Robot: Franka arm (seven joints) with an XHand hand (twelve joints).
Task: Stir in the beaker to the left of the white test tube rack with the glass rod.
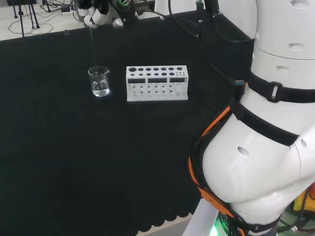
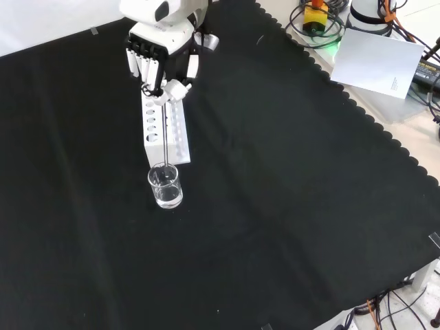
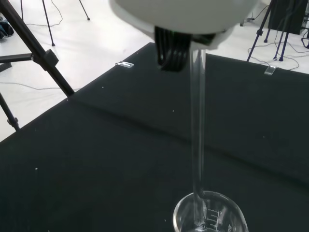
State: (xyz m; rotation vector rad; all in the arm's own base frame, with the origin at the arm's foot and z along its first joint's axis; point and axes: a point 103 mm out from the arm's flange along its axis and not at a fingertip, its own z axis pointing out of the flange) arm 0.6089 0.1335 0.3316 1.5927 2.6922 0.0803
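The hand (image 2: 159, 60), fingers curled round the thin clear glass rod (image 2: 163, 134), seemingly dips it into the beaker (image 2: 166, 186) (some clear liquid).

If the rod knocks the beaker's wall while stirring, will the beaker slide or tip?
Probably slide rather than tip: the beaker looks squat, with liquid sitting low. It seems light, so the glass rod held in the hand could nudge it. The black cloth may grip it somewhat.

The beaker (image 3: 210, 215) is cut off by the wrist view's edge; its contents are perhaps clear liquid.
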